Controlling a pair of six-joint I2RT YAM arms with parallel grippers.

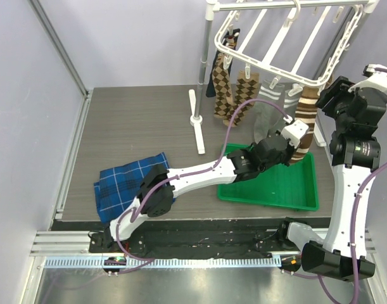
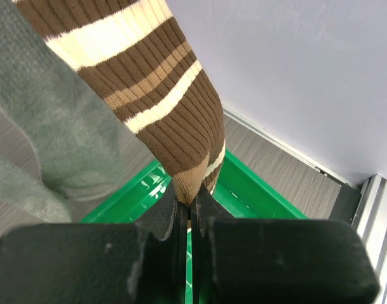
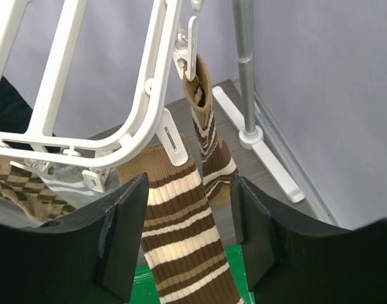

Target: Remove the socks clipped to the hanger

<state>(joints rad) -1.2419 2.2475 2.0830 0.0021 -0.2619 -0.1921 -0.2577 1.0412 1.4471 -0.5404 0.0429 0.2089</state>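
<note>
The white hanger (image 1: 275, 47) hangs at the back right with socks clipped under it. A brown cream-striped sock (image 1: 309, 104) drops from its right corner towards the green tray (image 1: 275, 190). My left gripper (image 1: 299, 140) is shut on that sock's toe (image 2: 190, 190), well above the tray. My right gripper (image 3: 190, 206) stands open just below the hanger frame (image 3: 149, 82), one finger on each side of the striped sock (image 3: 180, 221), under its white clip (image 3: 173, 136). A second striped sock (image 3: 209, 142) hangs behind. Argyle socks (image 1: 223, 88) and a grey sock (image 1: 269, 107) hang further left.
A folded blue plaid cloth (image 1: 126, 180) lies at the table's front left. The upright metal pole stand (image 1: 206, 63) rises behind the tray, its white foot (image 1: 196, 123) on the table. The right wall runs close beside the right arm.
</note>
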